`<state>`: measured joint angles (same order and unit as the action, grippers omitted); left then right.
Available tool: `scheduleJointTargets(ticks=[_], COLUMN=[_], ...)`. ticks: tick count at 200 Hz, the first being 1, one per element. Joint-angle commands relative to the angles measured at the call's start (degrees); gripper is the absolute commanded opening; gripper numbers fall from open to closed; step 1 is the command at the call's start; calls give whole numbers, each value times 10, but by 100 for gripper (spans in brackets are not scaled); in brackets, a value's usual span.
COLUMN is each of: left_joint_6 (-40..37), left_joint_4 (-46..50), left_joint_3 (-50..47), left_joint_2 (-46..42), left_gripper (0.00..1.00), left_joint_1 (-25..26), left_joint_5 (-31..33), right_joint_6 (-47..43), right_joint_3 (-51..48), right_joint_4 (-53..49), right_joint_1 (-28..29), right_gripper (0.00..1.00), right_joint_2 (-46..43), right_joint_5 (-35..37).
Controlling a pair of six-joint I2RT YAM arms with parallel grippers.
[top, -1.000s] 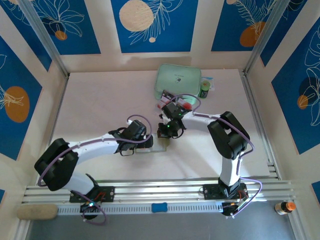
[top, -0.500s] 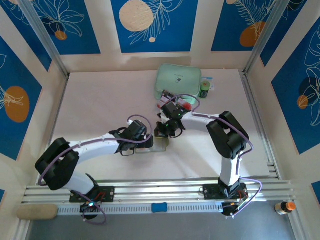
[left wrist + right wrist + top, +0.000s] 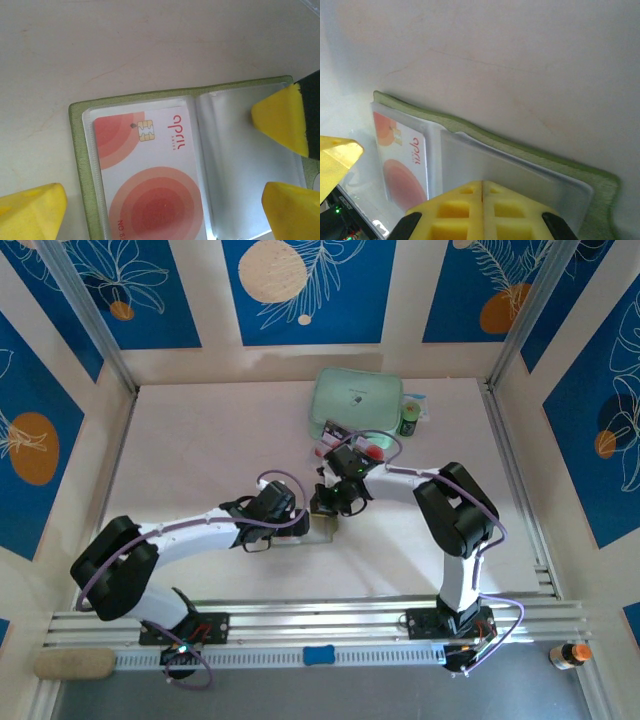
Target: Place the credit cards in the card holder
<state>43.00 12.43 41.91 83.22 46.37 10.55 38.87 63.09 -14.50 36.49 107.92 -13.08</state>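
Observation:
The olive-green card holder (image 3: 80, 150) lies open on the table, its clear pockets facing up. One credit card (image 3: 150, 170), pale with red circles and a chip, sits in the left pocket. My left gripper (image 3: 162, 212) hangs open over the holder, one finger off its left side and the other over the right pocket. My right gripper (image 3: 482, 187) is shut, with its tip resting on the empty right pocket of the holder (image 3: 530, 155); the card (image 3: 402, 160) lies to its left. In the top view both grippers (image 3: 305, 525) (image 3: 322, 505) meet over the holder (image 3: 322, 532) at mid-table.
A mint-green zip case (image 3: 355, 400) lies at the back of the table, with a small dark green bottle (image 3: 409, 420) to its right. A clear tray with red-marked items (image 3: 350, 440) sits just behind the right gripper. Walls enclose the table.
The right gripper has edged slightly left and nearer over the holder. The left arm has barely moved, and both jaws are as before.

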Motion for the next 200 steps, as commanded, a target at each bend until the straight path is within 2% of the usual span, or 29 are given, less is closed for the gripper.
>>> scheduleJointTargets(ticks=[1,92,200], left_joint_6=[-12,-13,-14], left_joint_4=[-6,-6,-14], left_joint_3=[6,7,9], left_joint_2=[-3,-1,8], left_gripper=[100,100,100], left_joint_1=[7,7,7], left_joint_5=[8,9,4], right_joint_6=[-14,-31,5], right_joint_3=[-5,-2,6], right_joint_4=[-17,-28,3], right_joint_1=[-10,-16,18], right_gripper=[0,0,0], right_joint_2=[-28,-1,22], right_joint_5=[-3,11,-19])
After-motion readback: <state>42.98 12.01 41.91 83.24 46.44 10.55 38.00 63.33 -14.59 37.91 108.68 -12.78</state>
